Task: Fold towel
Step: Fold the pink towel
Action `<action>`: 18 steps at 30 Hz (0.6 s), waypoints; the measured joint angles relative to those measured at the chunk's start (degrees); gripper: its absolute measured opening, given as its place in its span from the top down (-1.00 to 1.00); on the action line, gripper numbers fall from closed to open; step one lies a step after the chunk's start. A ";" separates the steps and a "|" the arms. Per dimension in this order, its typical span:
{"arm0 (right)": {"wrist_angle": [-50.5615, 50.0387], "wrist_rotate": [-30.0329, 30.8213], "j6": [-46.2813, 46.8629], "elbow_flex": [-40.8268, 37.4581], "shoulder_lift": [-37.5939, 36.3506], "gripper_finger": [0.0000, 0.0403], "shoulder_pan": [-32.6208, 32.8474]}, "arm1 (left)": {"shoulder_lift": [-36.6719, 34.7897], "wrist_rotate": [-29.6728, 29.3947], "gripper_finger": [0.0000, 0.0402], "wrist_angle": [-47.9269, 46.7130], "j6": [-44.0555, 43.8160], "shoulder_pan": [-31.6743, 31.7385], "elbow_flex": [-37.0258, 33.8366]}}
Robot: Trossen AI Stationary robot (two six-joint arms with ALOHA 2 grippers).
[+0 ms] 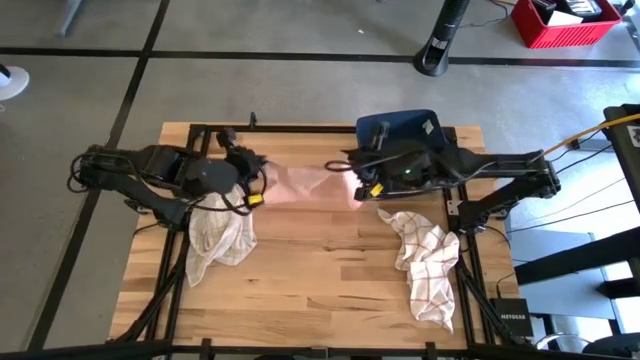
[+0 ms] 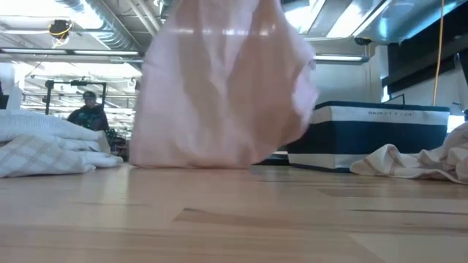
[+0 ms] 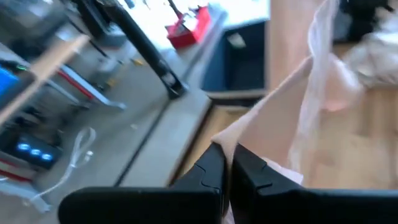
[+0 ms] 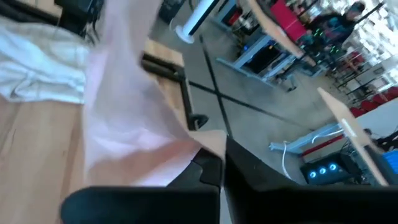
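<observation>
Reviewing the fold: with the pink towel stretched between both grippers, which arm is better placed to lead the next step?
Neither clearly. The left gripper and right gripper each pinch an end of the pink towel, held up level above the table; they probably move together.

Towel [image 1: 305,184]: stretched between left gripper [image 1: 262,180] and right gripper [image 1: 352,180], raised over the table's [image 1: 320,290] far half (lower edge touching the surface, per the low view). Left heap of cloth [image 1: 215,240]: on table, just below the left gripper. Right heap of cloth [image 1: 425,262]: on table, near right edge. Basket [image 1: 400,127]: far edge, behind the right gripper.
</observation>
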 joint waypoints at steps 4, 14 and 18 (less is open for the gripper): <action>-0.77 0.10 -0.56 2.75 -0.02 0.98 0.00 | -1.82 -3.36 0.99 4.62 6.27 0.00 0.88; -16.37 0.64 9.26 3.52 0.04 0.93 0.07 | -2.48 5.75 0.99 -2.97 -3.88 -3.00 0.80; -22.88 -5.89 16.84 3.43 0.06 0.93 0.61 | -1.13 10.50 0.99 -4.68 -9.93 -5.80 -1.70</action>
